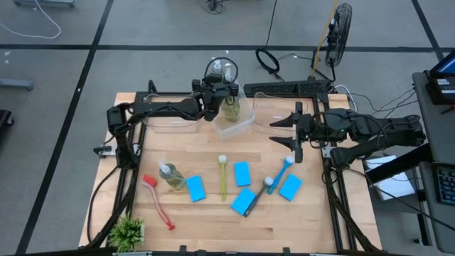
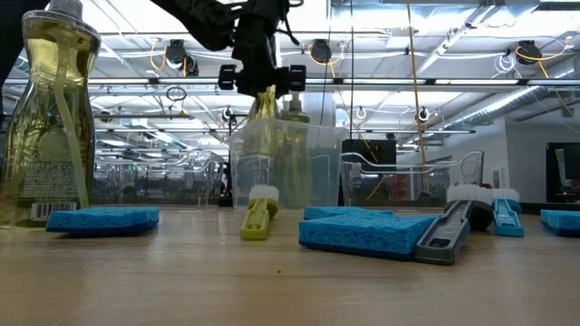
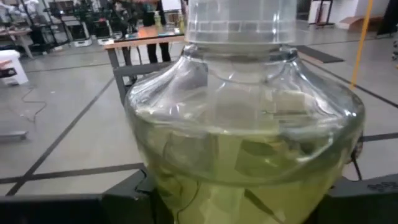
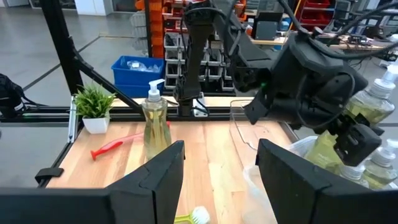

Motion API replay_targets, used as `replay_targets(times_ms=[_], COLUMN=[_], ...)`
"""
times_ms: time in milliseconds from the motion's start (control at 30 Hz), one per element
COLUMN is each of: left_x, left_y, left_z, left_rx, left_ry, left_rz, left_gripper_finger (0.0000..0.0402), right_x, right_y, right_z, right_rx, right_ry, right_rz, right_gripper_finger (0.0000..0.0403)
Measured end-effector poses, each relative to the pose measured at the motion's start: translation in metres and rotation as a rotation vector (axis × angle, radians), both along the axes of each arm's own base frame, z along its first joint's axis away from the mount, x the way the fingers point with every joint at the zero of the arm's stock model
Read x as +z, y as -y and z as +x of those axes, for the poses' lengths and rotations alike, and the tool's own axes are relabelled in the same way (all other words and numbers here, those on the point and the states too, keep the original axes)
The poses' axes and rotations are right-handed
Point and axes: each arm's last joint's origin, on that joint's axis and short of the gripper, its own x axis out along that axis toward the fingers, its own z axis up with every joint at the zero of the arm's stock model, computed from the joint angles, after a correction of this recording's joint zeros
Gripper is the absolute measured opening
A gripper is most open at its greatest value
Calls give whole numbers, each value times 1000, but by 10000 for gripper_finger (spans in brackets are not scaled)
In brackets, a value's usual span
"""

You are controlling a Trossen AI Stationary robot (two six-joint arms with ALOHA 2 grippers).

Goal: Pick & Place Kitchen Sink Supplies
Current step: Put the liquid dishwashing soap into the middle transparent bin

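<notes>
Left gripper: clamped on one pump bottle, held over the clear tub at the table's back edge. Right gripper: jaws apart, hanging above the table right of the tub. One standing bottle, four blue sponges and four brushes lie on the table's front half.

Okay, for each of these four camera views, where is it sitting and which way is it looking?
High: overhead, straight down on the table; both arms show.
Low: table height, looking across; left gripper above the tub.
Left wrist: against its held pump bottle; fingers at the bottom.
Right wrist: over the table; open right gripper below.
Shared: standing bottle, high and right wrist.
</notes>
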Motion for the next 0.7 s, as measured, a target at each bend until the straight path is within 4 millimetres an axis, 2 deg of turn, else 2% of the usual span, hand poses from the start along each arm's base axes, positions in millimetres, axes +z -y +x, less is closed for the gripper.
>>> replay_targets(times_ms=[300,700], left_x=[-2,-13], left_y=[-5,-3], left_z=[-4,-9], left_rx=[79,108], left_ry=[3,-9], left_rz=[2,-48], left_gripper_finger=[197,267], right_x=[0,0], right_y=[0,0], right_z=[0,0], right_rx=[-1,-1], right_ry=[1,1], right_rz=[0,0], right_gripper_finger=[192,192])
